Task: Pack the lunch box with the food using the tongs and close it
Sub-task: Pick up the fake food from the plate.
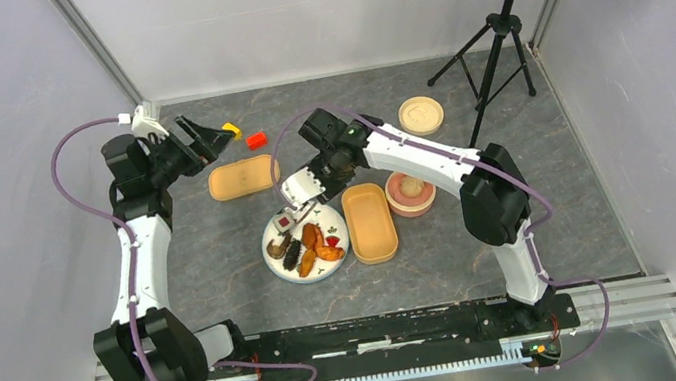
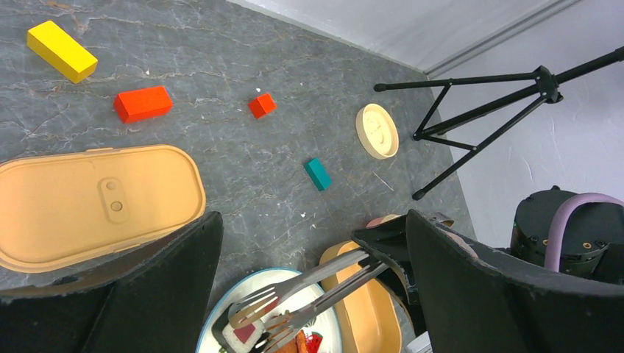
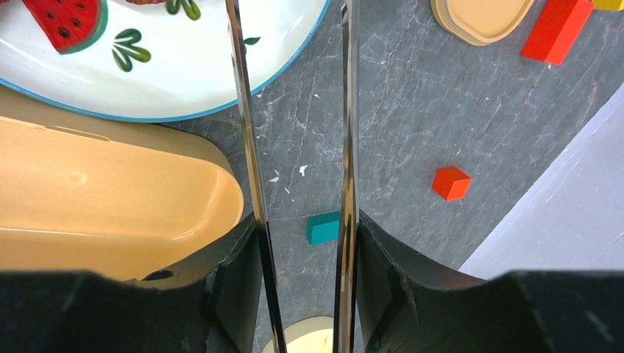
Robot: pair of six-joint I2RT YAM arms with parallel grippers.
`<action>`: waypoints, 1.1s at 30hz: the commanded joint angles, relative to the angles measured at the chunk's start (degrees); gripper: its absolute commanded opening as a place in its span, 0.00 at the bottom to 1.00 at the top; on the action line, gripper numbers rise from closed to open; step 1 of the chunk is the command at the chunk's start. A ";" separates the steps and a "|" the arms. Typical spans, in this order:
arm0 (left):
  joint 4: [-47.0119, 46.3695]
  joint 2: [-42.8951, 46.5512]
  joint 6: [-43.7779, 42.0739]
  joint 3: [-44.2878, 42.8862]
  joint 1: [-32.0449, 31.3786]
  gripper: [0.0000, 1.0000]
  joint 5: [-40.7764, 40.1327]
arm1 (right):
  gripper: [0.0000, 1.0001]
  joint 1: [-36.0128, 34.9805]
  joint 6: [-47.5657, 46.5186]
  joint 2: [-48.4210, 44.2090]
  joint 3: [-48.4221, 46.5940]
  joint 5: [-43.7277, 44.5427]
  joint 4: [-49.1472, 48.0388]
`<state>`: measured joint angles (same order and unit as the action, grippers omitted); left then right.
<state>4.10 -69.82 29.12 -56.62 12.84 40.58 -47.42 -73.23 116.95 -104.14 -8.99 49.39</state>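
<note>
My right gripper [image 1: 302, 192] [image 3: 305, 237] is shut on the tongs [image 1: 289, 216] [image 3: 347, 140], one slim metal arm against each finger. The forked tips [image 2: 254, 305] reach over the far-left part of the white plate [image 1: 337, 265] [image 2: 221, 312], at a pale piece with a red patch [image 2: 237, 335]; contact cannot be told. Orange-brown fried chunks and a dark ridged piece, the food [image 1: 308, 247], lie on the plate, with a red wedge [image 3: 66, 20]. The tan oblong lunch box [image 1: 371, 226] [image 3: 110, 198] stands open right of the plate. Its lid [image 1: 243, 177] [image 2: 88, 202] lies below my open left gripper [image 1: 205, 138] [image 2: 313, 219].
A round pinkish bowl [image 1: 410, 194] holding something pale sits right of the lunch box, a round lid [image 1: 421, 114] [image 2: 377, 131] behind it. Yellow [image 2: 62, 50], red [image 2: 143, 104] [image 2: 262, 104] and teal [image 2: 318, 173] [image 3: 322, 228] blocks lie about. A black tripod [image 1: 494, 56] stands at the back right.
</note>
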 commanded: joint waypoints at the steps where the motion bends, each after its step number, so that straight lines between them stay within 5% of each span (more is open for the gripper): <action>1: -2.45 0.81 1.18 0.28 0.69 1.00 -0.06 | 0.49 -0.59 -2.77 0.64 -3.39 -1.23 -1.05; 18: -6.03 1.62 3.57 1.84 1.45 1.00 1.95 | 0.33 -0.05 1.74 -6.14 -2.48 -1.06 0.27; 33: -7.22 2.12 3.85 3.01 1.22 0.99 4.85 | 0.29 0.55 7.61 -19.90 12.79 -1.29 0.56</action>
<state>-0.64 -69.47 31.48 -54.11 14.06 43.48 -47.03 -68.25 99.66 -93.82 -9.17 50.46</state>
